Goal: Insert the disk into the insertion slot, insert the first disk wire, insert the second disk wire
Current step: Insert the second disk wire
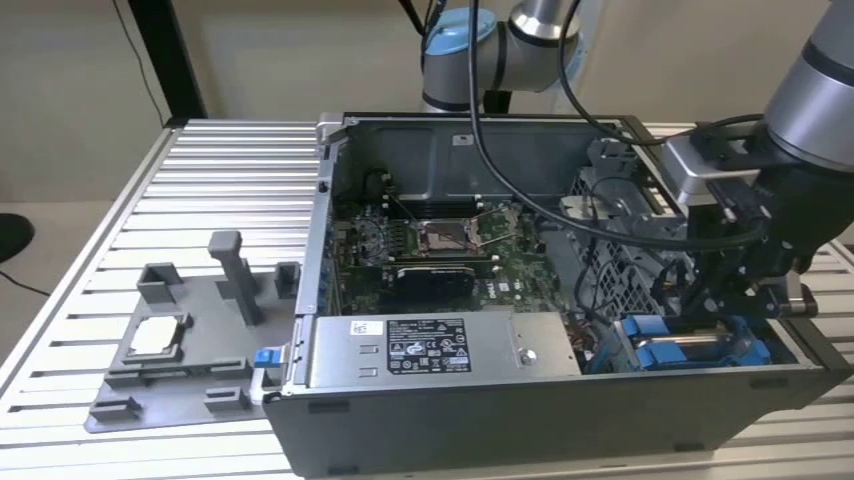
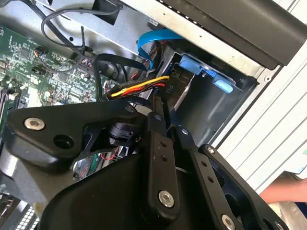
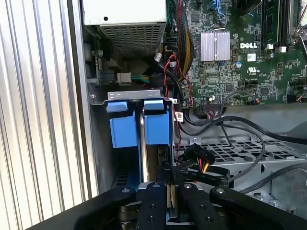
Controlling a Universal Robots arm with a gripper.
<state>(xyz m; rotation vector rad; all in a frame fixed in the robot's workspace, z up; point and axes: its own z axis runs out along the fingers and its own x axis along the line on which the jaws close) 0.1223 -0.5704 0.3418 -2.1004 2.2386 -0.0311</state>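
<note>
- Ribbed aluminium worktop (image 1: 200, 190) carries an open computer case (image 1: 534, 420) and, toward the exterior view's left edge, a grey fixture tray (image 1: 174, 390). In the exterior view the arm reaches down into the case's near corner on the exterior view's right, and the end effector (image 1: 714, 310) sits low over the drive bay. The disk (image 1: 667, 348) shows there by its blue frame and is already seated in its slot, so I judge the insertion step done.
- A large black-and-white label (image 1: 427, 345) and a small white sticker (image 1: 367, 327) lie on the power supply (image 1: 441, 350). I leave their print unread.
- In the second wrist view the end effector (image 2: 165, 112) has its fingers drawn close together, apparently pinching the black plug of a disk wire (image 2: 144, 86) with yellow, orange and red strands. The disk (image 2: 204, 67) lies just beyond the plug in the bay. A blue flat cable (image 2: 153, 38) hangs loose behind it.
- I judge the first wire insertion to be the step in hand. It calls for keeping the plug square to the disk's socket and pushing straight in.
- In the first wrist view the end effector (image 3: 170, 191) is likewise nearly closed, beside the disk wire (image 3: 199, 155). Two blue frame tabs (image 3: 122, 129) stand side by side at the bay mouth. The motherboard (image 3: 240, 62) bears white printing, which I also leave unread.
</note>
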